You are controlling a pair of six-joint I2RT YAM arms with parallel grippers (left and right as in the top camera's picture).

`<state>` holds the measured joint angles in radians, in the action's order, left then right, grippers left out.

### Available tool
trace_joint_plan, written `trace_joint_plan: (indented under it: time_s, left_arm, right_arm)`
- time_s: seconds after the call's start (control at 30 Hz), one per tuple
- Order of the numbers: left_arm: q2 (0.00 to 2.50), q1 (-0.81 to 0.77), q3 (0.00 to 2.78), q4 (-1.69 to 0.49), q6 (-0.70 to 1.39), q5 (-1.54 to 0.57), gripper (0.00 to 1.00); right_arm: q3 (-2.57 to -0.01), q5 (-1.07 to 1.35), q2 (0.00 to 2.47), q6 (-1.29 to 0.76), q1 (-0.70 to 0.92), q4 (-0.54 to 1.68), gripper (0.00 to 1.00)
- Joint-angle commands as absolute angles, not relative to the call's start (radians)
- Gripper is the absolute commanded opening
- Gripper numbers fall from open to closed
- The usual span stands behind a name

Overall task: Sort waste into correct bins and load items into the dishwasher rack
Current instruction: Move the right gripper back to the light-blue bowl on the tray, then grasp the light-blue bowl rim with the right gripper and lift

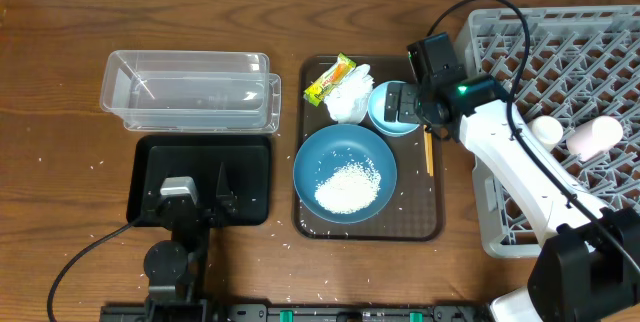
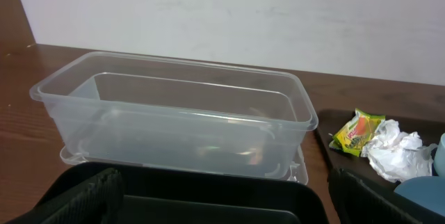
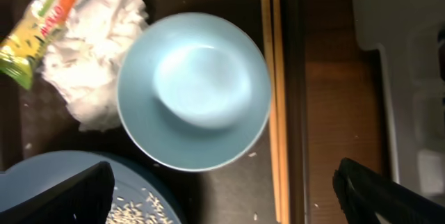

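Overhead, right arm (image 1: 470, 102) covers the small light-blue dish (image 1: 377, 108) (rim showing).

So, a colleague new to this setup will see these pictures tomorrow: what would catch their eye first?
The large blue bowl with its heap of white rice sits mid-table on the brown tray. Just beyond it the right gripper hovers open over the small light-blue dish, beside the crumpled tissue and snack wrapper. At the right, the grey rack already holds a pink cup and a white cup.
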<state>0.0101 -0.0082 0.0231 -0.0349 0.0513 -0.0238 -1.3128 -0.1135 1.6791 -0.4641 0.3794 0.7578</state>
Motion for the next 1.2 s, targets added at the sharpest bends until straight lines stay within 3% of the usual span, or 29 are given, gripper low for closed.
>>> trace_joint_plan:
  time_s: [0.0,0.37,0.43,0.6,0.93,1.17]
  left_arm:
    - [0.004,-0.004,0.004,-0.071,0.046,-0.012,0.96]
    - [0.004,-0.004,0.004,-0.071,0.046,-0.012,0.96]
    - [0.004,-0.004,0.004,-0.071,0.046,-0.012,0.96]
    - [0.004,-0.004,0.004,-0.071,0.046,-0.012,0.97]
    - [0.004,-0.004,0.004,-0.071,0.046,-0.012,0.96]
    - [0.004,-0.004,0.004,-0.071,0.046,-0.012,0.97]
  right_arm:
    - [-1.320,-0.100,1.684,-0.487,0.370,0.731,0.99]
    - [-1.320,-0.029,1.723,-0.436,0.455,0.538,0.95]
    - [-1.324,-0.029,1.760,-0.430,0.474,0.495,0.99]
    - [-1.468,0.001,1.925,-0.366,0.464,0.604,0.99]
    - [-1.638,-0.091,2.073,-0.437,0.495,0.721,0.63]
    - [-1.634,-0.097,2.136,-0.460,0.502,0.764,0.48]
